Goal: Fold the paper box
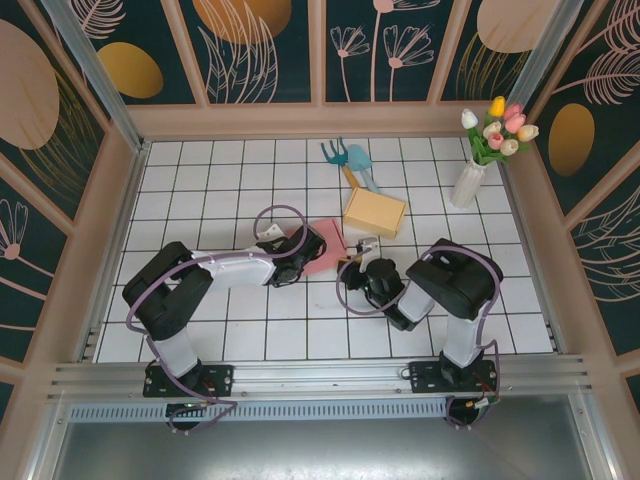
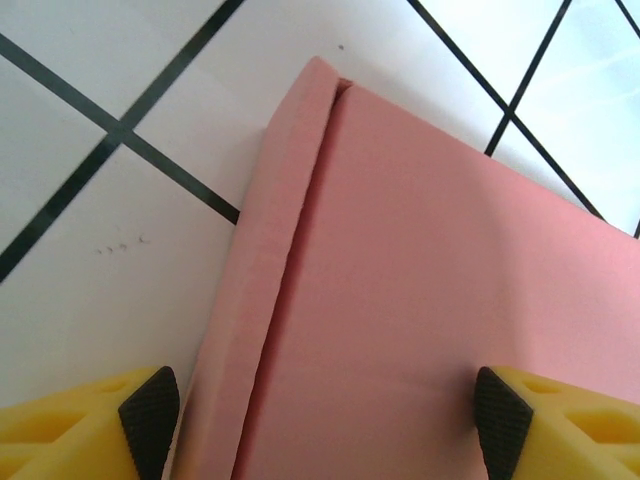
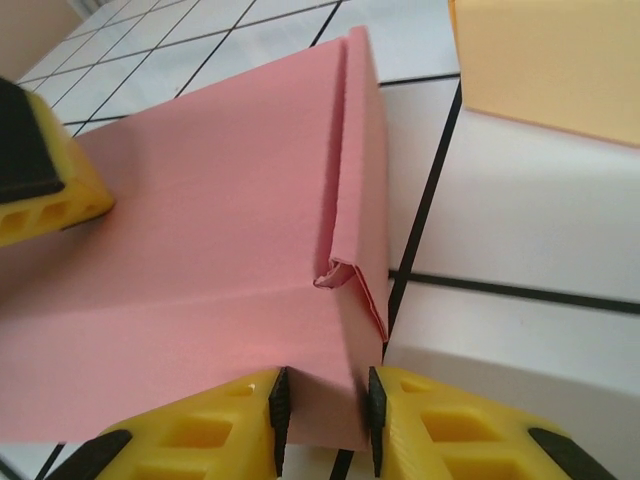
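The right gripper (image 3: 327,410) is opening around the near flap of the pink box (image 3: 220,230). Its black pads (image 3: 280,405) straddle the thin card, probably so the flap can be swung up along its crease. The box lies flat on the tiled table (image 1: 200,180), mid-table between the two arms. It is smooth, matte card, stiff enough to hold a straight ridge where one side wall is doubled over (a small crumple marks the corner where that wall meets the near flap).

Just beyond, the left gripper (image 2: 325,425) is released, jaws wide, straddling the opposite folded edge. One pad (image 2: 150,415) is over tile and the other over the panel. I judge it is placed to steady the sheet while the right one works. Whether it touches the card I cannot tell.

Farther back sits a tan box (image 1: 375,212), squared up, then a teal tool (image 1: 345,155) and a white vase (image 1: 466,185) of tulips (image 1: 503,128).
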Controlling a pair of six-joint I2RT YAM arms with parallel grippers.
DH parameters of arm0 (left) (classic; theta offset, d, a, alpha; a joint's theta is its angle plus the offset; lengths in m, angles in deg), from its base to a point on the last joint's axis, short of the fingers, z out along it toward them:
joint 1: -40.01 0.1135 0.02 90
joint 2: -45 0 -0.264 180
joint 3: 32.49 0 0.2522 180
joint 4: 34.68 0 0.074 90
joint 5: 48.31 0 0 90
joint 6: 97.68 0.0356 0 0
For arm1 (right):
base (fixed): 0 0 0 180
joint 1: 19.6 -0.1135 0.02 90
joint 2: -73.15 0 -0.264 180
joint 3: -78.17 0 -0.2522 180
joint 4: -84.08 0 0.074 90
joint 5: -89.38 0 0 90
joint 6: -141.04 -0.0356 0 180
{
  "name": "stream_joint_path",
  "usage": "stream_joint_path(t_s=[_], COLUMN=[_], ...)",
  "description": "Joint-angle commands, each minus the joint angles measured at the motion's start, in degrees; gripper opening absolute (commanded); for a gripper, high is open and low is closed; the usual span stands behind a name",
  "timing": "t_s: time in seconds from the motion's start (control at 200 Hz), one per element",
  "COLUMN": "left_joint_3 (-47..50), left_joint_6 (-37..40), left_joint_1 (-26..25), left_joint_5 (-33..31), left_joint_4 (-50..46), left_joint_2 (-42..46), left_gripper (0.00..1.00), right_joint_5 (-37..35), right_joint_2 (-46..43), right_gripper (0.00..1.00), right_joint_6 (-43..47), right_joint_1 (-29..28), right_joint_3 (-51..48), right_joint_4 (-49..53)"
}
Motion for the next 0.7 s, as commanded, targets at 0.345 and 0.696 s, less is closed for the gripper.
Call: stream_joint_path(t_s=[0.345,0.696], left_joint_3=[2.44,2.6], left_joint_6=[3.3,3.37], left_joint_1=[0.12,0.1], left_joint_5=[3.52,4.52], left_joint_4=[-12.7,-11.37], left_joint_2=[-3.35,-4.72], left_gripper=[0.78,0.77], right_joint_5=[3.51,9.12], right_joint_2=[-0.98,-2.13], right_gripper=[0.37,0.36], right_joint_6=[-3.95,-10.93], right_joint_1=[-0.73,-0.57], right_joint_3=[7.91,16.81], right_joint_4=[19.73,38.99])
